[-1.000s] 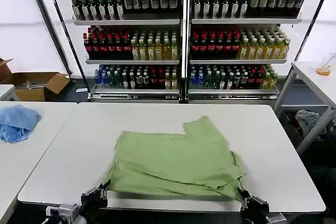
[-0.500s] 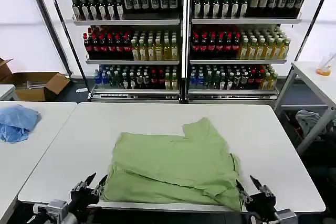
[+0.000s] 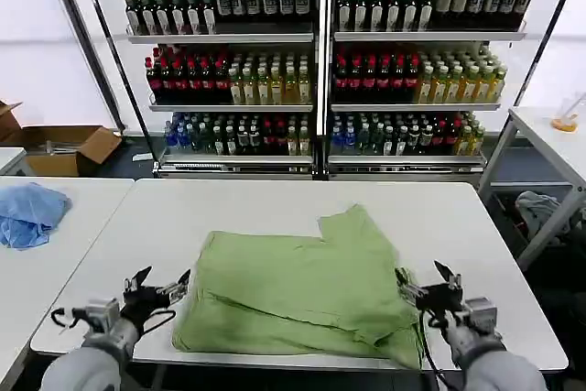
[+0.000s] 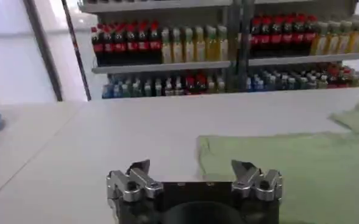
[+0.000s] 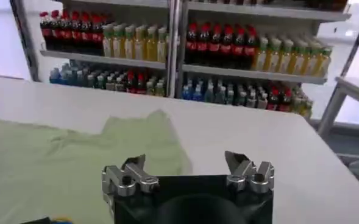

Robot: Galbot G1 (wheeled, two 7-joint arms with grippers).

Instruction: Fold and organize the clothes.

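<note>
The clothes, a light green shirt, lie folded on the white table, with one sleeve or corner sticking out toward the back right. My left gripper hovers open beside the middle of the shirt's left edge. At the middle of the shirt's right edge my right gripper is open too. The left wrist view has the open left gripper over bare table beside the shirt's edge. The open right gripper is above the shirt's edge in the right wrist view. Neither holds fabric.
A light blue garment lies on the neighbouring table at left. Shelves of bottles stand behind the table. A cardboard box is at far left, another table at right with a basket of cloth below.
Both grippers moved away from the shirt's front corners and rose higher above the table. The shirt's front hem settled flat.
</note>
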